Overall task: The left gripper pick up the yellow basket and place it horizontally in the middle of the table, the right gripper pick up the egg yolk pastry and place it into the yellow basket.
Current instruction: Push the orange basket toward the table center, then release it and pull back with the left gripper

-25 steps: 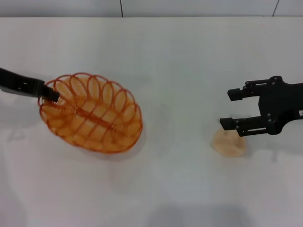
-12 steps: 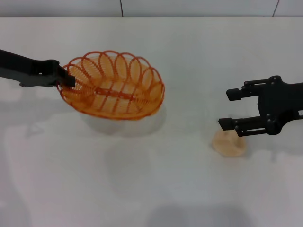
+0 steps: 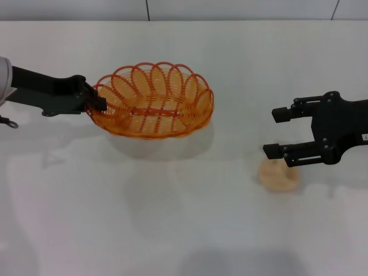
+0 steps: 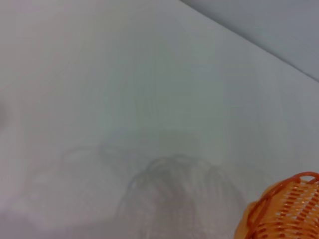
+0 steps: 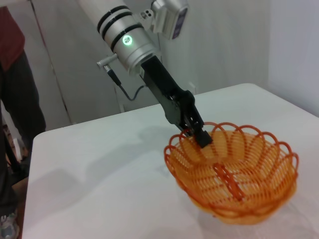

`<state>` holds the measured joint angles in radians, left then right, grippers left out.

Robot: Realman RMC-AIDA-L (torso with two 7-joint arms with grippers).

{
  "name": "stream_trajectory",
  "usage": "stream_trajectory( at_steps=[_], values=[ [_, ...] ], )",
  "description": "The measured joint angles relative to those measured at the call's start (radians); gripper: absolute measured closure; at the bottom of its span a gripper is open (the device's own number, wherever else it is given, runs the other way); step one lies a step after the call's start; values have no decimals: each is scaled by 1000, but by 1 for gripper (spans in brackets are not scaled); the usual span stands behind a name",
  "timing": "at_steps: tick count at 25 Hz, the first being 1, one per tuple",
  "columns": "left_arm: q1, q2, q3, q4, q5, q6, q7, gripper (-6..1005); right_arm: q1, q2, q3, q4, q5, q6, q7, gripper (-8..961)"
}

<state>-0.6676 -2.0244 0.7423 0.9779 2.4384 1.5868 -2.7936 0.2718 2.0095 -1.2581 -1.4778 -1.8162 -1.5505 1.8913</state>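
The yellow basket (image 3: 154, 102) is an orange-yellow wire oval, held above the table (image 3: 184, 230) left of centre, its shadow on the tabletop below it. My left gripper (image 3: 96, 103) is shut on the rim at the basket's left end; the right wrist view shows this grip (image 5: 199, 135) and the basket (image 5: 234, 177). A part of the basket shows in the left wrist view (image 4: 284, 209). The egg yolk pastry (image 3: 279, 175) lies on the table at the right. My right gripper (image 3: 278, 132) is open, hovering well above and behind the pastry.
The white table ends at a wall along the far edge (image 3: 184, 11). In the right wrist view a person (image 5: 15, 99) stands at the left, beside the table.
The left gripper has carried the basket right toward the table's middle, turning it to lie level and lengthwise. The right gripper and the pastry have stayed put.
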Motion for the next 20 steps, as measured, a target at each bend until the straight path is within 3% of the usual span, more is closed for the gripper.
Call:
stream_trajectory(
  at_steps=[13, 20],
  values=[
    [-98, 20, 8, -47, 130, -14, -46, 898, 7, -2, -6, -5, 2, -18, 3, 231],
    [-116, 17, 18, -102, 136, -62, -36, 891, 7, 0, -10, -2, 2, -21, 3, 231]
  ],
)
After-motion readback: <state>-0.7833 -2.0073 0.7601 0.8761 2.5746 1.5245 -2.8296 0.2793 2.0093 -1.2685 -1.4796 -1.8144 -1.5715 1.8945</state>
